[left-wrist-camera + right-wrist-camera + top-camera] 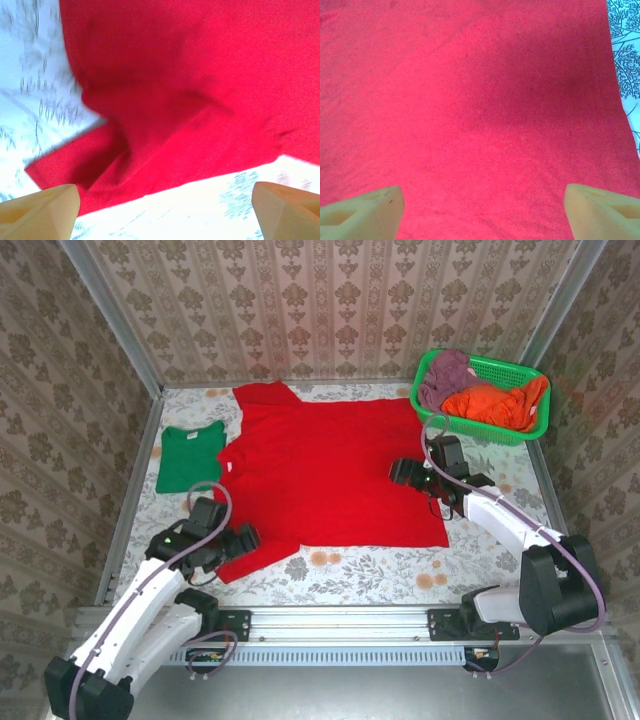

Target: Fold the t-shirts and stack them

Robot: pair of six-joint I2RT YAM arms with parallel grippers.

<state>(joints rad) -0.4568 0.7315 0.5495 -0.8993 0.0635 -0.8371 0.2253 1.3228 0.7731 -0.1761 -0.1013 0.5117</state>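
The red t-shirt (330,465) is spread flat across the middle of the table (390,575), its neck apparently to the left and its hem to the right. One sleeve (95,160) is laid out at the near left corner. The green t-shirt (190,458) is seen already folded at the far left, just beside the red one.

The cloth is judged to be light, soft and limp. It can be expected to sag, drag and crease when lifted, and nothing in it will be broken. It is best taken by a pinch at an edge, such as a sleeve end or a hem corner, since little is offered by the flat middle.

The left gripper (165,212) is held over the near sleeve with its fingers wide apart, and nothing is grasped. The right gripper (482,212) is set above the right part of the shirt, close to the hem, likewise spread wide and empty. Whether the cloth is touched by either cannot be told.

A green basket (470,425) of loose garments is placed at the far right.
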